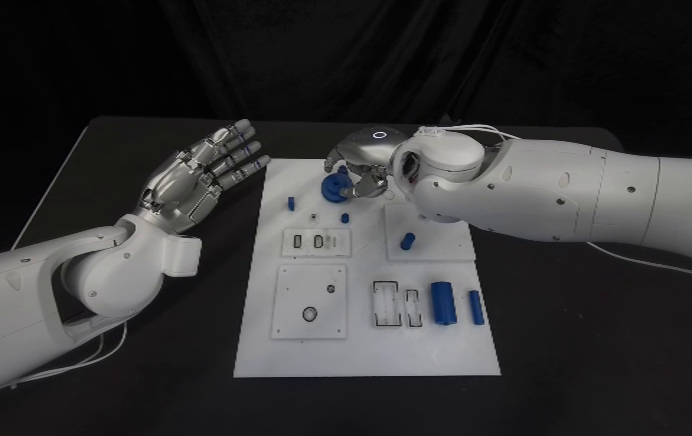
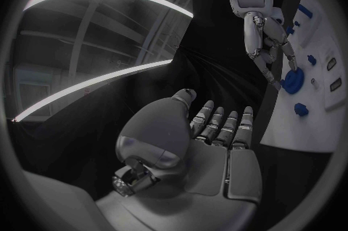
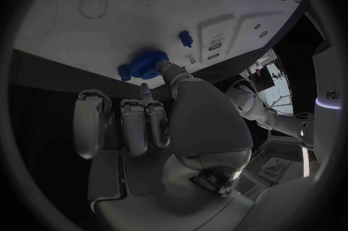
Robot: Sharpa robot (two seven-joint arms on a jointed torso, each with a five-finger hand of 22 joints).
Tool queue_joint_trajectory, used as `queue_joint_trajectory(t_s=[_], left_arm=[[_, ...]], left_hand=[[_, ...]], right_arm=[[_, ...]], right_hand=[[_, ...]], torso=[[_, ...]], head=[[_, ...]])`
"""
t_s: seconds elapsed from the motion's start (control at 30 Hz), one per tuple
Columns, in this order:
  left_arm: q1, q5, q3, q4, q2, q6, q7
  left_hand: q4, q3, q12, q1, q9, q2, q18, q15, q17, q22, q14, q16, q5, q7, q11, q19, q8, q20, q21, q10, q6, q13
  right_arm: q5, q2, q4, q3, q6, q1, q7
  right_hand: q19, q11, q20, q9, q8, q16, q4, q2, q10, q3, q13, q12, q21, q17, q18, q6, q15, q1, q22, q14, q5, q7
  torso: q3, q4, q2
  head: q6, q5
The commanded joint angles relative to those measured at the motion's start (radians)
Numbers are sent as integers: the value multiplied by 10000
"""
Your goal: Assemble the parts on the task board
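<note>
right hand (image 1: 368, 171) letting go of blue gear (image 3: 147, 64) at its fingertips | stiff, light, toothed rim grips best | left hand (image 1: 202, 178) open, empty

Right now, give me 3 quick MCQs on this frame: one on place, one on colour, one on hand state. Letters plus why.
1. Where is the gear?
A. at the board's far edge, at the right hand
B. in the left hand
C. off the board on the table

2. What colour are the two cylinders lying near the board's near right corner?
A. red
B. blue
C. green

3. How is the left hand?
A. gripping a part
B. flat on the board
C. open, holding nothing

Key: 1 A, the head view shows the gear at the far edge with the right hand's fingers on it. 2 B, both show blue against the white board. 3 C, its fingers are spread, left of the board, with nothing in them.
</note>
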Motion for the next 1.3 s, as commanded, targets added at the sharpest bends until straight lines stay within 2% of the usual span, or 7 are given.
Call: queue_joint_trajectory(t_s=[0.03, 0.27, 0.57, 0.83, 0.93, 1.17, 1.3], left_arm=[[-17, 1, 8, -5, 18, 180, 296], [-19, 1, 8, -29, 25, 203, 279], [-27, 1, 8, -53, 34, 240, 273], [-37, 1, 8, 4, -82, 215, 276], [-39, 1, 8, 55, -157, 180, 282], [-42, 24, 8, 132, -251, 91, 269], [-42, 46, 8, 183, -283, 23, 259]], left_hand=[[-15, 50, 57, -20, 8, 62, 144, 44, 14, 15, -5, 35, 46, 259, 38, 8, 40, 89, 35, 21, 65, 17], [-25, 72, 52, -29, 7, 56, 136, 54, 14, 20, -4, 38, 45, 262, 37, 19, 43, 91, 45, 17, 62, 15], [-25, 72, 52, -29, 7, 56, 136, 54, 14, 20, -4, 38, 45, 262, 37, 19, 43, 91, 45, 17, 62, 15], [-25, 72, 52, -29, 7, 56, 136, 54, 14, 20, -4, 38, 45, 262, 37, 19, 43, 91, 45, 17, 62, 15], [-30, 90, 63, -35, 9, 58, 132, 56, 14, 22, -2, 44, 46, 269, 39, 23, 49, 91, 49, 18, 77, 16], [-31, 93, 78, -36, 11, 57, 131, 57, 16, 23, 0, 55, 46, 270, 40, 26, 53, 91, 52, 23, 90, 19], [-49, 116, 114, -48, 17, 36, 123, 66, 20, 27, 13, 88, 46, 274, 50, 35, 71, 92, 60, 45, 131, 25]], right_arm=[[-87, -4, -16, 7, 46, -18, -208], [-87, -49, -32, 7, 97, -24, -189], [-87, -226, -10, 7, 144, -50, -189], [-87, -707, 272, 8, -871, -39, 79], [-87, -1221, 737, 13, -1589, 93, 203], [-67, -3015, 2157, 10, -1945, 572, 265], [-60, -3908, 2676, 2, -1519, 673, 311]], right_hand=[[-53, -98, -9, -232, -67, 26, 28, -21, 1042, -138, 2634, 27, -58, 2634, 84, -376, -68, -102, 1910, 1052, -359, -31], [-42, -43, 15, -418, 65, 26, 391, 21, 1042, -616, 2634, 27, -102, 2634, 83, -3, -28, -455, 1931, 1052, -1670, 43], [-18, 65, 87, -491, 369, 26, 624, 133, 1042, -899, 2634, 27, -111, 2634, 78, 706, 59, -603, 1960, 1052, -1825, 172], [51, 53, 102, -509, 466, 26, 686, 172, 1042, -977, 2634, 27, -24, 2634, 54, 966, 62, -620, 2007, 1052, -1778, 140], [233, -4, 64, -514, 594, 26, 682, 197, 1042, -985, 2634, 27, 228, 2634, -14, 1321, 8, -524, 2117, 1052, -1303, 82], [713, -216, -131, -711, 568, 26, 855, 162, 1042, -552, 2634, 27, 937, 2634, -213, 1936, -187, -548, 2399, 1052, 1318, -119], [841, -264, -165, -782, 492, 26, 1123, 48, 1042, -550, 2634, 27, 1140, 2634, -272, 1947, -229, -842, 2477, 1052, 1245, -192]], torso=[[4, 2, 2], [-4, 8, -3], [-6, 13, -11], [-9, -5, -13], [-8, 4, -10], [3, -29, -17], [10, -65, -24]], head=[[17, 0], [1, -9], [-7, -18], [75, 20], [70, 63], [50, 142], [37, 373]])
